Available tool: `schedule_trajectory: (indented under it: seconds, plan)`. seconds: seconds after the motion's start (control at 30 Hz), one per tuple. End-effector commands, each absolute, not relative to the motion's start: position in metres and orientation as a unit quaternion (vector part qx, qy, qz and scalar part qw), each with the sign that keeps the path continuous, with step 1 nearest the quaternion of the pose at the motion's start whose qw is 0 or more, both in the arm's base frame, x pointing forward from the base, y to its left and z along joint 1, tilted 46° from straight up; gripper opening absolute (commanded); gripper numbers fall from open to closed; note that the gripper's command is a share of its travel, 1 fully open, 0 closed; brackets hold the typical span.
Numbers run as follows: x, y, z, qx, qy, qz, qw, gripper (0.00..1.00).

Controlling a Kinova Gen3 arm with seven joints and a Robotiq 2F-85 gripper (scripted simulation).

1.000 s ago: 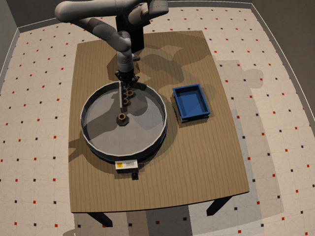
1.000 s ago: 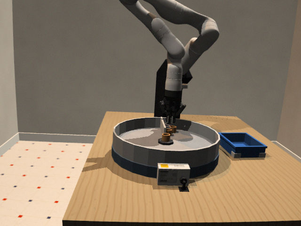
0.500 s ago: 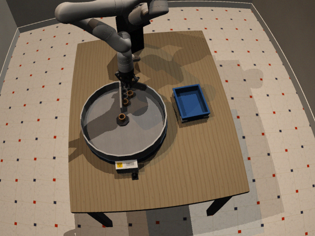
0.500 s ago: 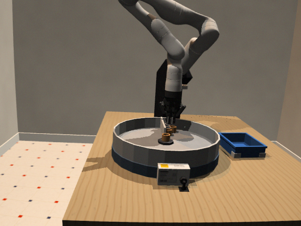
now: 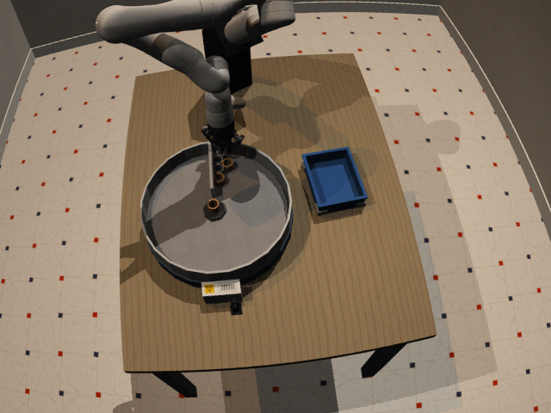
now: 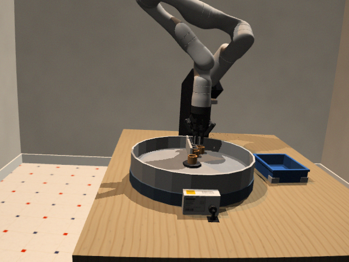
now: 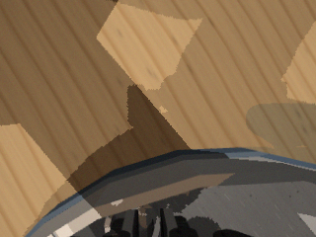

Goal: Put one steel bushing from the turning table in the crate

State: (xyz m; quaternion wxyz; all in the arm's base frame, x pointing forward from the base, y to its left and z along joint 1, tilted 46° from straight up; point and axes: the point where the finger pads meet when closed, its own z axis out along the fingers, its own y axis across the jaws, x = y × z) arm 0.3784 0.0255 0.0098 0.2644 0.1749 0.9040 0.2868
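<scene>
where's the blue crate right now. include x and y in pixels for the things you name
In the top view, the blue crate (image 5: 336, 177) (image 6: 287, 176) sits on the wooden table, just right of the round turning table (image 5: 216, 269) (image 6: 157, 179), apart from it.

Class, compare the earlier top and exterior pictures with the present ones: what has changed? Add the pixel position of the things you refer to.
The arm has lowered the hand slightly towards the turning table. The copper-coloured bushings (image 5: 213, 205) (image 6: 192, 159) and the blue crate (image 5: 342, 202) (image 6: 290, 175) all keep their places; no taking hold or letting go shows.
</scene>
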Motion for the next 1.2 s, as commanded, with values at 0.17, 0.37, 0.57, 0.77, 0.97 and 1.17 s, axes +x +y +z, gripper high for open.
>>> schedule_trajectory:
  seconds: [0.17,0.37,0.57,0.77,0.97,1.17]
  plan:
    - [0.3799,0.0275,0.0077,0.175,0.904,0.288,0.264,0.14]
    - [0.3799,0.0275,0.0077,0.175,0.904,0.288,0.264,0.14]
    - [0.3820,0.0291,0.0052,0.175,0.904,0.288,0.264,0.14]
    - [0.3825,0.0295,0.0045,0.175,0.904,0.288,0.264,0.14]
    - [0.3825,0.0295,0.0045,0.175,0.904,0.288,0.264,0.14]
    - [0.3825,0.0294,0.0046,0.175,0.904,0.288,0.264,0.00]
